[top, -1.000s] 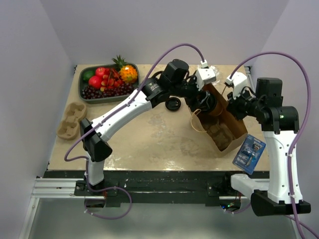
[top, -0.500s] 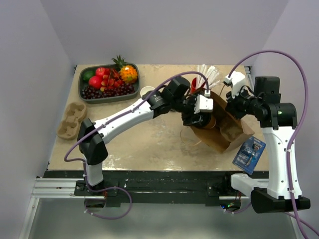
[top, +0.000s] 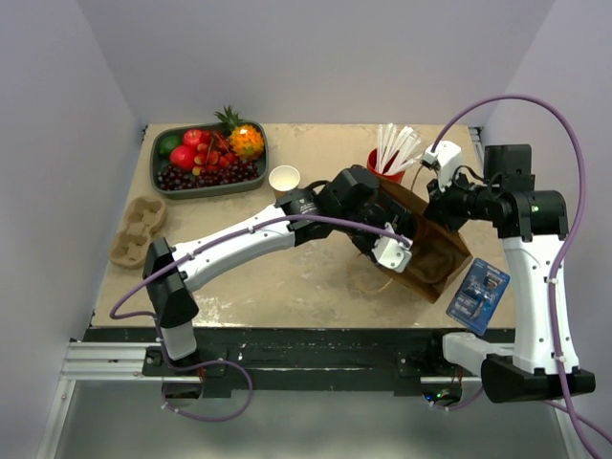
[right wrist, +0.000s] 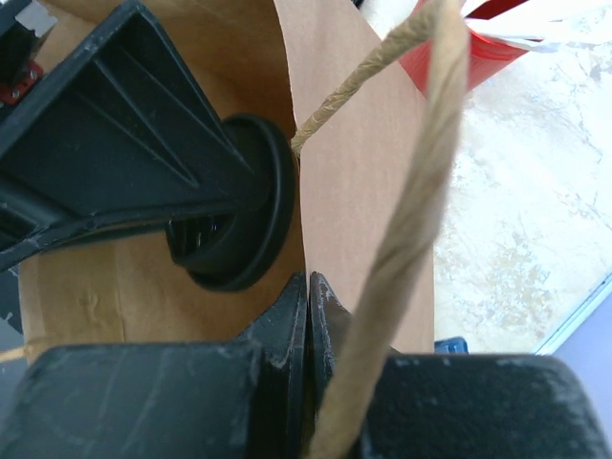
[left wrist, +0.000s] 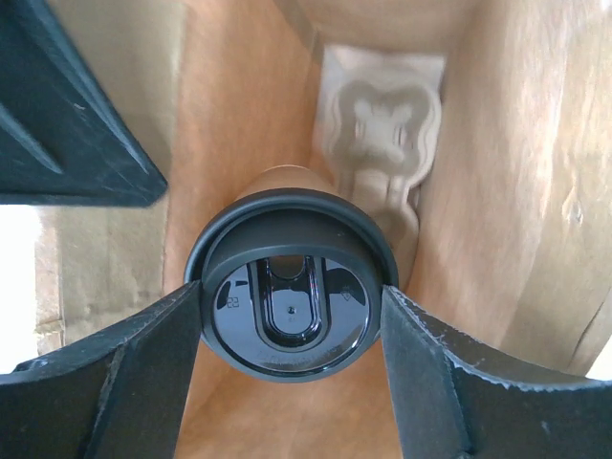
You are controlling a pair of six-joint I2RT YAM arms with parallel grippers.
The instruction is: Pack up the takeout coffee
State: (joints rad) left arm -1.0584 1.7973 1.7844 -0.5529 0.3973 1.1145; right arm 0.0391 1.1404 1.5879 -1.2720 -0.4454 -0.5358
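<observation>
The takeout coffee (left wrist: 288,308) shows its round black lid in the left wrist view, with a tan cup body below it. My left gripper (left wrist: 292,295) is shut on the coffee, one finger on each side of the lid, inside the brown paper bag (left wrist: 507,191). A pale moulded cup carrier (left wrist: 379,124) lies deeper in the bag. In the top view the left gripper (top: 402,237) reaches into the bag (top: 435,263) and the coffee is hidden. My right gripper (right wrist: 308,282) is shut on the bag's rim (right wrist: 368,143); the black lid (right wrist: 256,215) sits just beside it.
A red cup with white straws (top: 382,161) stands just behind the bag. A lidless paper cup (top: 284,179), a fruit tray (top: 208,158) and a second cup carrier (top: 139,229) lie to the left. A blue packet (top: 479,294) sits by the right arm. The bag's rope handle (right wrist: 421,191) crosses the right wrist view.
My left arm has moved a little down and toward the front, carrying the coffee into the bag's mouth. The right gripper has kept hold of the bag's rim.
</observation>
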